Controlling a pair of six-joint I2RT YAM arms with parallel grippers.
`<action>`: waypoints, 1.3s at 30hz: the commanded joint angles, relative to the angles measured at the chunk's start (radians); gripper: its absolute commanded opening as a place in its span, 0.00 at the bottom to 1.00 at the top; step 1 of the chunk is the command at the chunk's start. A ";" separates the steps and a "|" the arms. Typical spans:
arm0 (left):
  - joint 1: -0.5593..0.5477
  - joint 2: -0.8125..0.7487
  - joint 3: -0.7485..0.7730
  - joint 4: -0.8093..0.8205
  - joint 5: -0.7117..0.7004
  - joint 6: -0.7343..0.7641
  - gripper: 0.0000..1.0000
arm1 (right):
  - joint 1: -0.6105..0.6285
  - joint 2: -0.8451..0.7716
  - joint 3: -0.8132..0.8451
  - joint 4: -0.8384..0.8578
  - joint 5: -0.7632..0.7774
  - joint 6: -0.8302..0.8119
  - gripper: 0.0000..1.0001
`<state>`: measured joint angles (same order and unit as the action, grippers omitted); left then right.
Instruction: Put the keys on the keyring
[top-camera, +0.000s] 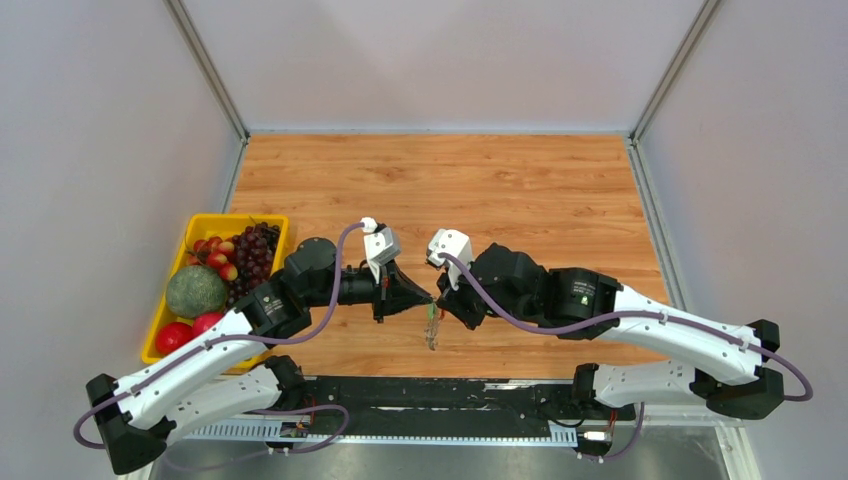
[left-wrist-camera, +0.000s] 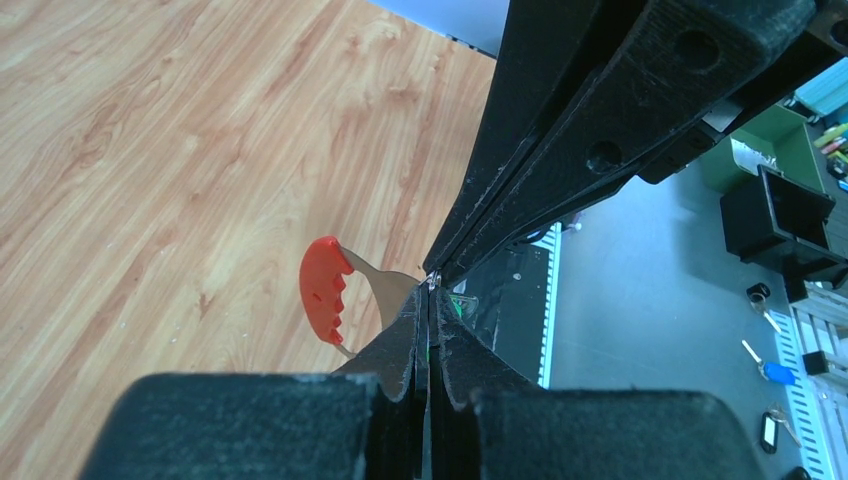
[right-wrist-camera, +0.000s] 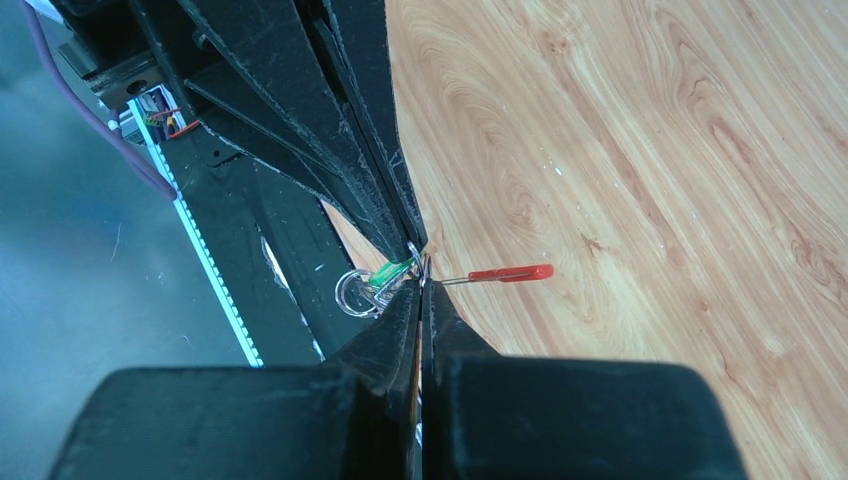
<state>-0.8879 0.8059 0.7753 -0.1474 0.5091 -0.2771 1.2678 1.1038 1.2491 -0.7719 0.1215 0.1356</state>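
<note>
High above the table (top-camera: 450, 180), left claw (top-camera: 428, 298) and right claw (top-camera: 441, 306) clenched tip to tip, keyring (left-wrist-camera: 325, 290) and green key (right-wrist-camera: 395, 270) hung at the tips, which claw held which unclear.

From above, the keyring (top-camera: 432, 332) is too small to make out; in the left wrist view the left tool (left-wrist-camera: 428, 295) hides most of its metal fan.

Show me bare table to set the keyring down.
Free: far half of the table beyond both arms, and its right side. Crowded: near centre, where left gripper and right gripper meet above the keyring; yellow bin at left edge.
</note>
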 joint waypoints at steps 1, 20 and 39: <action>-0.003 0.004 0.047 -0.004 -0.049 0.023 0.00 | 0.025 -0.020 0.054 0.041 0.000 0.002 0.00; -0.003 0.003 0.048 0.005 -0.074 0.000 0.00 | 0.075 -0.091 0.015 0.043 0.053 0.004 0.00; -0.003 -0.013 0.025 0.072 0.031 -0.049 0.27 | 0.122 -0.154 -0.015 0.138 0.080 -0.064 0.00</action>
<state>-0.8951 0.8135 0.7940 -0.1211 0.5190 -0.3096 1.3739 0.9771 1.2171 -0.7177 0.2081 0.1020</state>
